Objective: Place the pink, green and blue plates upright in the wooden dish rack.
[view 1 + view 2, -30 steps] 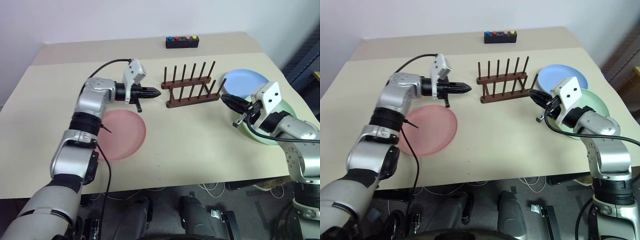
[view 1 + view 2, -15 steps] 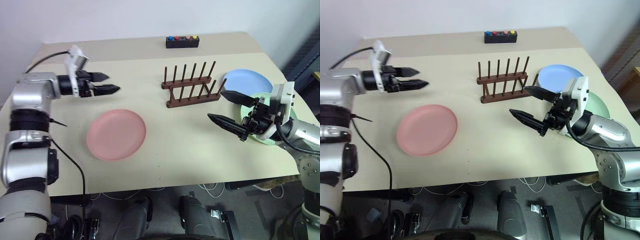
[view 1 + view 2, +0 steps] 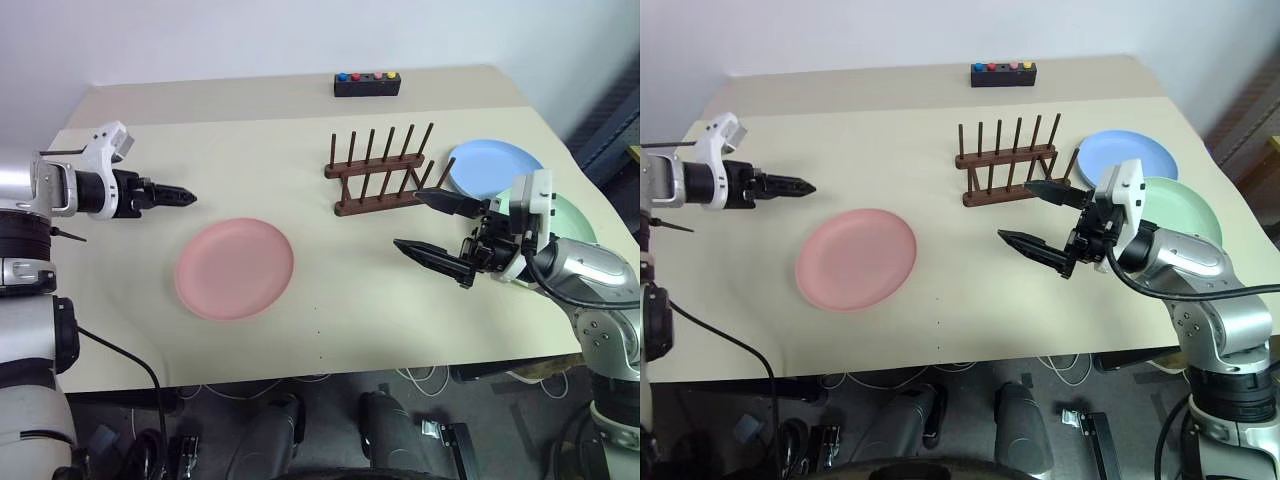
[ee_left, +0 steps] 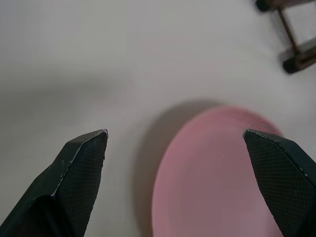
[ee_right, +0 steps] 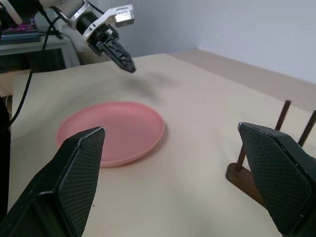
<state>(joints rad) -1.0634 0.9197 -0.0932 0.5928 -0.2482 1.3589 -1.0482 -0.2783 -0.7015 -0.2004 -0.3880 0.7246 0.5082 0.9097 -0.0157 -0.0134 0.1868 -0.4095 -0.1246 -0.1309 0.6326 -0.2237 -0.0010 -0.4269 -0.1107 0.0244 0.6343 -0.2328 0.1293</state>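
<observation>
Both grippers, left and right, gape empty; I keep them off the pink plate, lower left, before choosing a grasp.

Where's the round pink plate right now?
The round salmon pink plate lies flat on the beige table, left of the dark wooden dish rack.

One plate lies left of the rack, two plates right of it.
</observation>
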